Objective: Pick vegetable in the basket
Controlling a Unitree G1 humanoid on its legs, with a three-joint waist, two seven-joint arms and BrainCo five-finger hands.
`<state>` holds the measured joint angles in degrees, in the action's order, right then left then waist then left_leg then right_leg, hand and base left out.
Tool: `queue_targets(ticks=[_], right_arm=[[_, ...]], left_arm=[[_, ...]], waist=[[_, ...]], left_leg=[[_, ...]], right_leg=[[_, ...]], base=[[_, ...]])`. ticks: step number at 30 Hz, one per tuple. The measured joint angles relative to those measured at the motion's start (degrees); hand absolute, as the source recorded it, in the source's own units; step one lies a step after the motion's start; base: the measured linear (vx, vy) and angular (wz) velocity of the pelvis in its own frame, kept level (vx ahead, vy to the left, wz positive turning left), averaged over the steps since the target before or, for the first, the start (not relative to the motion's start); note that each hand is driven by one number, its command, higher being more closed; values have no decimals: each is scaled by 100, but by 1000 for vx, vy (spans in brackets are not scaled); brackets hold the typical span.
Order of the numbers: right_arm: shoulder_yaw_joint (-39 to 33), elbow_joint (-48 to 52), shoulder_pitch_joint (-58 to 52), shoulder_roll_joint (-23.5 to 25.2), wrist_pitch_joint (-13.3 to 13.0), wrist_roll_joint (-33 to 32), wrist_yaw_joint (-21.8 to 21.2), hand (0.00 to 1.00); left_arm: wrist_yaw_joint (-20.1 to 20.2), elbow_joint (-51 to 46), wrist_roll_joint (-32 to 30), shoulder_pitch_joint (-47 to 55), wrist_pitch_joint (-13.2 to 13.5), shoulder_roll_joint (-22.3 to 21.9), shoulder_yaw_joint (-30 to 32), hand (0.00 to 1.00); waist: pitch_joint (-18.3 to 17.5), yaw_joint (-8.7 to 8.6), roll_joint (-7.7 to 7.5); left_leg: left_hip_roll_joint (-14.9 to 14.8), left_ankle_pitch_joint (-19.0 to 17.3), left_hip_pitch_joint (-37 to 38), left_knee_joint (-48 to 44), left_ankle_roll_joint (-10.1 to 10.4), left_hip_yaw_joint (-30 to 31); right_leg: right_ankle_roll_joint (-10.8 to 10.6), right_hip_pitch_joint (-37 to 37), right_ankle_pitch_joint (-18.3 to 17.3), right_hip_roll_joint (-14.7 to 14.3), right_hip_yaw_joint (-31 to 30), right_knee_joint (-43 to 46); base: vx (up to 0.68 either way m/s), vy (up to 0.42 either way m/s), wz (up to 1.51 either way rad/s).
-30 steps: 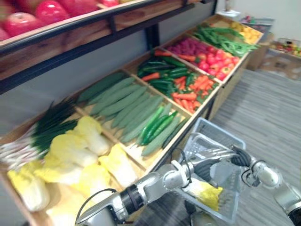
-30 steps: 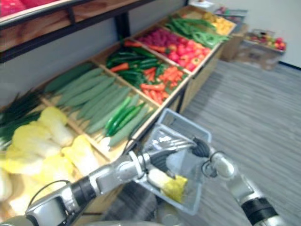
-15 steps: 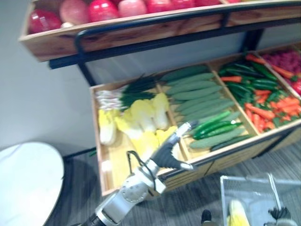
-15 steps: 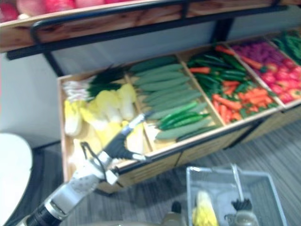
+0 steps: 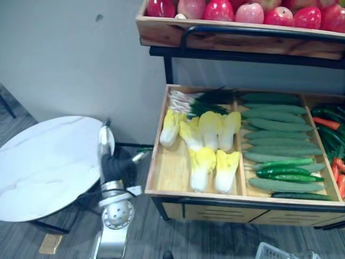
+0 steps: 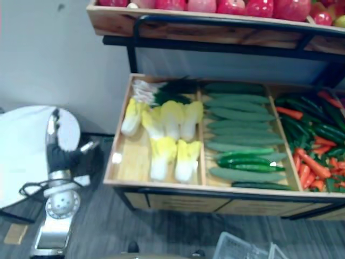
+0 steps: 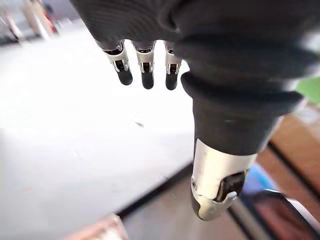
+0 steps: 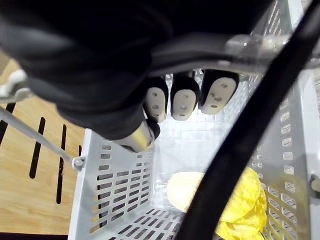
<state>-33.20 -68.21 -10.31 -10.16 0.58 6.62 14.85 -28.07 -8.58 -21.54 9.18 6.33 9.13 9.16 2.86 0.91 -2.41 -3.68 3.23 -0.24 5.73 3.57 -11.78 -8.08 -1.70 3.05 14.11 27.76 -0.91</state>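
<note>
1. Left hand [image 5: 110, 162]: raised at the edge of the round white surface [image 5: 43, 162]. Its fingers [image 7: 146, 75] are straight and spread, holding nothing.
2. Right hand [image 8: 182, 97]: fingers curled over the wire handle [image 8: 245, 47] of the grey basket [image 8: 115, 190], gripping it.
3. Vegetable: one yellow-leaved cabbage [image 8: 242, 205] lies on the basket's floor, below the right hand.
4. In the head views, a corner of the basket appears low down, in front of the wooden crate [image 5: 161, 178] and apart from it.
5. Crate, leftmost compartment: a cluster of cabbages [image 5: 207, 129], with scallions [image 5: 188, 100] behind them.
6. Crate, next compartment: cucumbers [image 5: 275, 135] lying side by side; further right, carrots [image 6: 312, 156] among dark green vegetables.
7. Upper shelf: a row of red apples [image 5: 248, 12].
</note>
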Motion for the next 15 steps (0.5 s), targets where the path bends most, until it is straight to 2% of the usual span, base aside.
queue_targets(ticks=[4,5,8,10,12,14,15], right_arm=[[83,38,2,6,1,2,22,100],[120,47,-1,8,1,1,23,100],[230,106,2,24,5,18,12,100],[243,122,12,69,8,23,2,100],[242,157,38,116,18,30,-11,100],[239,154,60,116,31,76,-21,100],[242,153,81,116,33,171,-21,100]], left_arm=[[-355,1414,3,85,-457,-254,838,0],[-360,1663,11,105,-466,-256,942,0],[-333,3278,566,89,-722,-261,1674,0],[-303,4331,861,83,-793,-257,2181,0],[-32,5796,1516,-2,-850,-215,2746,0],[176,6502,1878,47,-910,-237,2846,0],[342,6771,1866,137,-931,-273,2834,0]], waist=[[-63,3,3],[-68,1,3],[-94,-54,1],[-118,-74,-25],[-134,-97,-41],[-137,-92,-47],[-133,-87,-42]], left_leg=[[-9,10,-67,1,12,52],[-9,10,-67,1,12,58],[-14,21,-59,-17,-6,85],[-15,32,-48,-26,-22,102],[-19,17,-44,-26,-3,87],[-17,4,-13,-26,14,45],[-20,-13,48,-25,28,15]], right_leg=[[-9,15,-7,-34,48,-62],[-3,4,-3,-41,57,-82],[4,-53,3,-67,79,-146],[3,-77,4,-85,104,-203],[-6,-90,12,-95,98,-252],[-20,-110,23,-97,69,-289],[-29,-161,29,-102,45,-308]], base=[[15,8,7],[44,1,3],[62,-5,3],[72,-12,4],[56,-11,-2],[31,-4,-8],[25,-5,-13]])
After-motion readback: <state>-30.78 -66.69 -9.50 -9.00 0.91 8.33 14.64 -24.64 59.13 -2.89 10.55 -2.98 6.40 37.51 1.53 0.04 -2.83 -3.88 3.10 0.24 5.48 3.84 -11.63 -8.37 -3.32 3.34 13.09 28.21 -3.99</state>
